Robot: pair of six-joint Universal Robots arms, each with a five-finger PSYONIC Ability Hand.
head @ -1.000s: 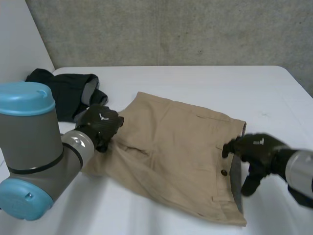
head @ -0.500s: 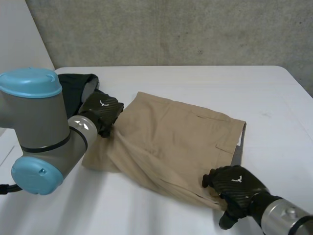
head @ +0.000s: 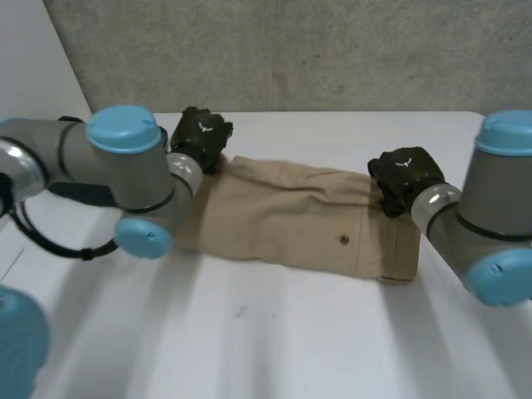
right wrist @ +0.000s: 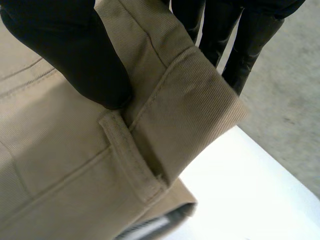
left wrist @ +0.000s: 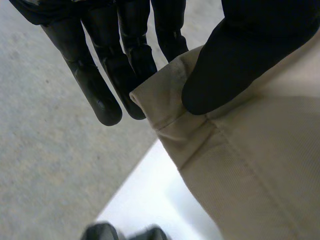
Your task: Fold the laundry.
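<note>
**White table, khaki shorts doubled: far edge pinched at both ends**

White table (head: 274,349) is set before a grey concrete wall (head: 332,50), and the khaki shorts (head: 291,220) are laid across its middle, doubled along their length, with a button (head: 344,240) showing on the upper layer near the waist end.

The left hand (head: 199,137) is placed at the far corner of the leg end. In the left wrist view the hem (left wrist: 170,115) is pinched there between the thumb (left wrist: 235,60) on top and the fingers (left wrist: 100,85) behind.

The right hand (head: 403,173) is placed at the far corner of the waist end. In the right wrist view the waistband (right wrist: 195,100) is clamped beside a belt loop (right wrist: 132,155), with the thumb pressed on the outer face and the fingers (right wrist: 245,45) held behind the cloth.

The step in hand is judged to be the lengthwise fold, with the upper layer being set down on the lower. It cannot be told whether the far edges are quite matched.

For the next move, the two corners should be lowered flat and both pinches let go together, so that the upper layer is not dragged askew. A crosswise fold, leg end onto waist end, is judged to be left after that.
</note>
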